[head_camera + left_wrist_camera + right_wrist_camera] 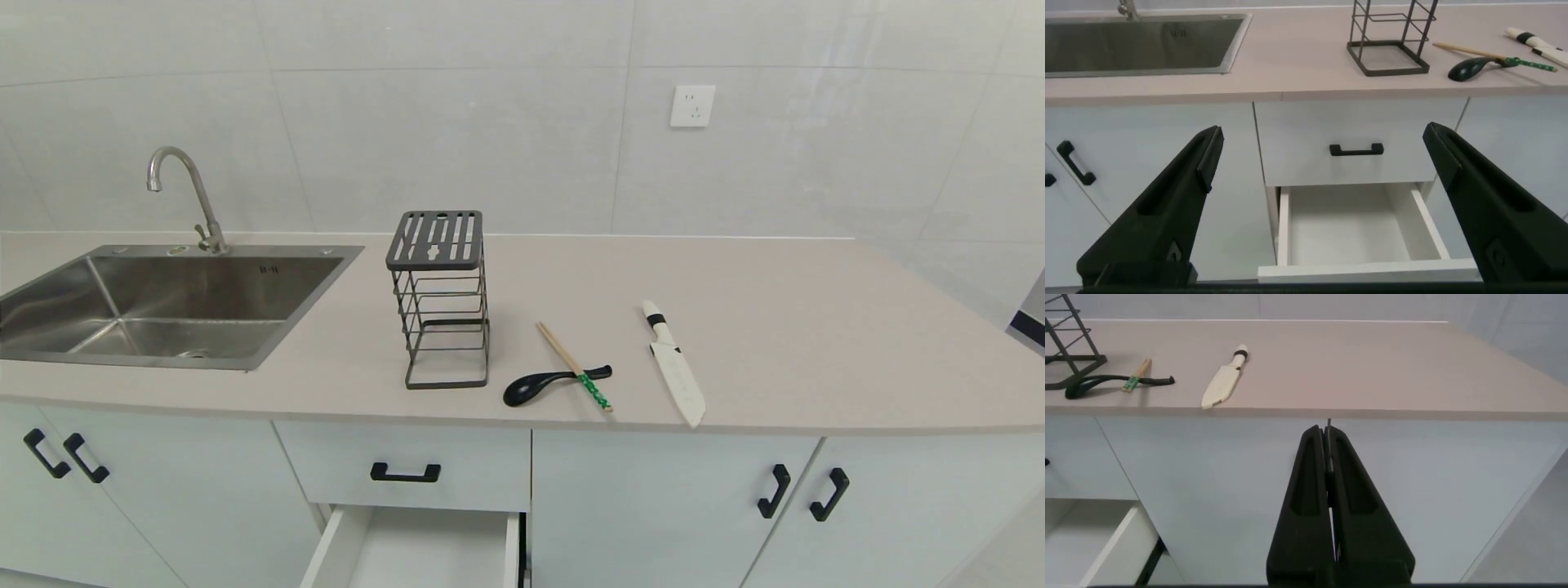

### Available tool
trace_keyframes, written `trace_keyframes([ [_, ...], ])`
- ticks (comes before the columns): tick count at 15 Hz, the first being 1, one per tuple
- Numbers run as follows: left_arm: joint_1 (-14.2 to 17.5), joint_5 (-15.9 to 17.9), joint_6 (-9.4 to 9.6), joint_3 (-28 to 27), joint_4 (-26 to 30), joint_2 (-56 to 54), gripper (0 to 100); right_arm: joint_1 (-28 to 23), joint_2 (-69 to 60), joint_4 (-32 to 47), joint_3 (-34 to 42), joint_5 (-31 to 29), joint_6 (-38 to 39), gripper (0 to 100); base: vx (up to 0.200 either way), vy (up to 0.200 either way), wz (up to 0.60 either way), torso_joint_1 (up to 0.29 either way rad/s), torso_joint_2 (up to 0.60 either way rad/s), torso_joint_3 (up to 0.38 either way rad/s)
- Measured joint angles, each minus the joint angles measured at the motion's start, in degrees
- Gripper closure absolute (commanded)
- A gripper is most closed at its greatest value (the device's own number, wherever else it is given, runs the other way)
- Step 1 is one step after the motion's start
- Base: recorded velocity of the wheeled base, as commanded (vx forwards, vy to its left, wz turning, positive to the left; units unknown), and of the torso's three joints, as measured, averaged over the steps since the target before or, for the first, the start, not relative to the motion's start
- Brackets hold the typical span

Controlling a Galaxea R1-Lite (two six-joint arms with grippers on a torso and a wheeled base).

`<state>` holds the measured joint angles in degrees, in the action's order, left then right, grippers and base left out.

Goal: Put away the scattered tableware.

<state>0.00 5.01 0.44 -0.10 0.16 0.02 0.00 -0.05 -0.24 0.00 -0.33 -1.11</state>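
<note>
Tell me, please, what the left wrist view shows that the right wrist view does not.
Left wrist view alone: the sink, the closed drawer's black handle and the open left gripper. Right wrist view alone: the shut right gripper and the knife at full length, blade included. Both: the countertop, the wire rack, the black spoon, the chopsticks and the knife's handle end.

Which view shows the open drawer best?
Left wrist view: the drawer shows its floor and both side walls. The head view cuts it off at the edge; the right wrist view catches one corner.
</note>
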Motion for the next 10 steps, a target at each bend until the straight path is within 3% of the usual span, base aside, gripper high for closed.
trace_keyframes([
  [4, 0.0, -2.0, 0.05, 0.0, 0.0, 0.0, 0, 0.0, 0.0, 0.0, 0.0, 0.3, -0.2, 100, 0.000, 0.000, 0.00, 0.000, 0.00, 0.000],
  [9, 0.0, -2.1, 0.07, 0.0, 0.0, 0.0, 0, 0.0, 0.0, -0.3, 0.0, 1.9, -3.1, 100, 0.000, 0.000, 0.00, 0.000, 0.00, 0.000],
  [10, 0.0, -2.1, 0.07, 0.0, 0.0, 0.0, 0, 0.0, 0.0, -0.4, 0.0, 2.2, -3.2, 100, 0.000, 0.000, 0.60, 0.002, 0.01, 0.002],
])
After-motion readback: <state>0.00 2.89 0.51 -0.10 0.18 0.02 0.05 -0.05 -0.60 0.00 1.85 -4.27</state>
